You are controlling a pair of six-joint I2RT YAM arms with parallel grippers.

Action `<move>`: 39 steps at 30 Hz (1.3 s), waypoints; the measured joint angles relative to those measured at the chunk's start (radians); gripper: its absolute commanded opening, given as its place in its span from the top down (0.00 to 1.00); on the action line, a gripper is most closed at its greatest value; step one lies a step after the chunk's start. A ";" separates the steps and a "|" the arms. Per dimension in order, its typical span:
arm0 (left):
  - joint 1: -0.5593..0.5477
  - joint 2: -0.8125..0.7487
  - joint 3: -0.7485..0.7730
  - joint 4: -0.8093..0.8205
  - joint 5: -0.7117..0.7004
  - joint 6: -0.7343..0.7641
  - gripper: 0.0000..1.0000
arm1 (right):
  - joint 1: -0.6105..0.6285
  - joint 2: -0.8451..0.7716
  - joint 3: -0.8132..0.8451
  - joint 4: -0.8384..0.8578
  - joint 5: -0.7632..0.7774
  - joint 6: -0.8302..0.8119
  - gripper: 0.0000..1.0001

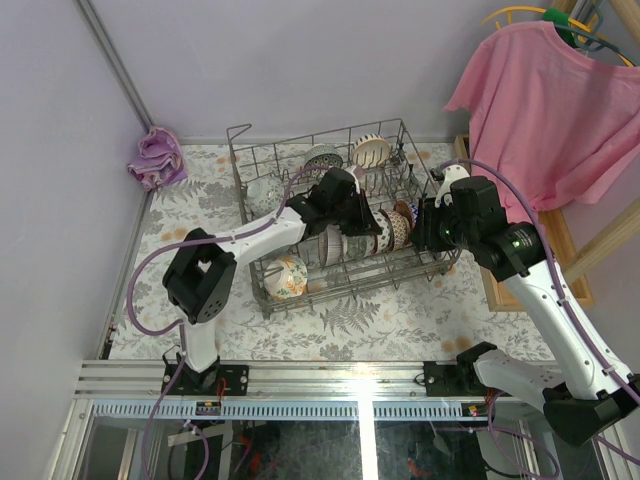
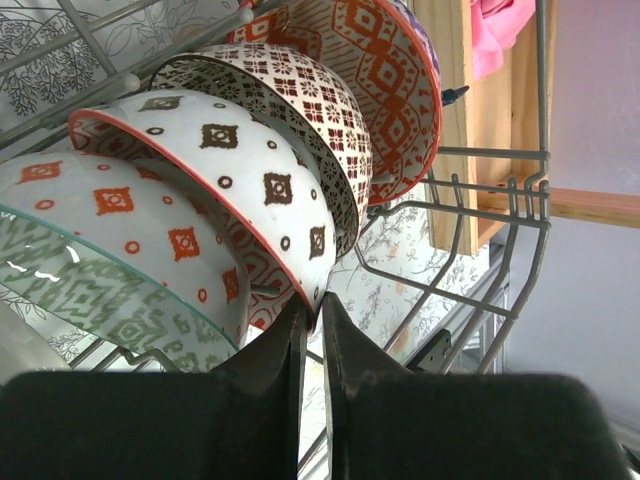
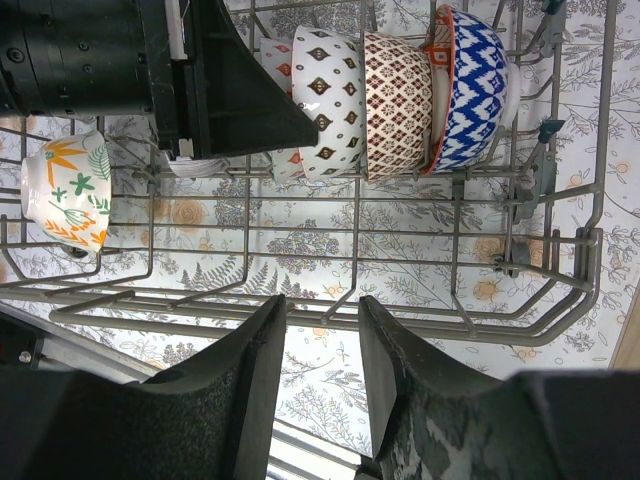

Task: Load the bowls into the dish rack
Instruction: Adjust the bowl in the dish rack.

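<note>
Left claw (image 2: 312,318), pinching the rim of the diamond-dotted bowl (image 2: 230,180) at its tips, should seat it upright in the dish rack (image 2: 480,292) before releasing; right claw (image 3: 322,312) spread, empty.

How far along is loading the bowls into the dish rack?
Nearly done: a row of bowls stands in the dish rack, plus a floral bowl. In hand: the left gripper pinches the rim of a white brown-marked bowl in that row; the right gripper is open, empty. Left: probably only releasing it; no bowl shows outside.
</note>
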 measured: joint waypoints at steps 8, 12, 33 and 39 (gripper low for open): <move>0.035 0.021 -0.010 0.041 0.092 -0.005 0.98 | 0.000 0.000 0.000 0.000 0.000 0.000 0.58; 0.042 0.050 0.010 0.044 0.121 -0.008 0.97 | 0.000 0.000 0.000 0.000 0.000 0.000 0.58; 0.097 0.074 0.039 0.046 0.165 -0.035 0.69 | 0.000 0.000 0.000 0.000 0.000 0.000 0.58; 0.099 0.069 0.039 0.062 0.174 -0.050 0.57 | 0.000 0.000 0.000 0.000 0.000 0.000 0.58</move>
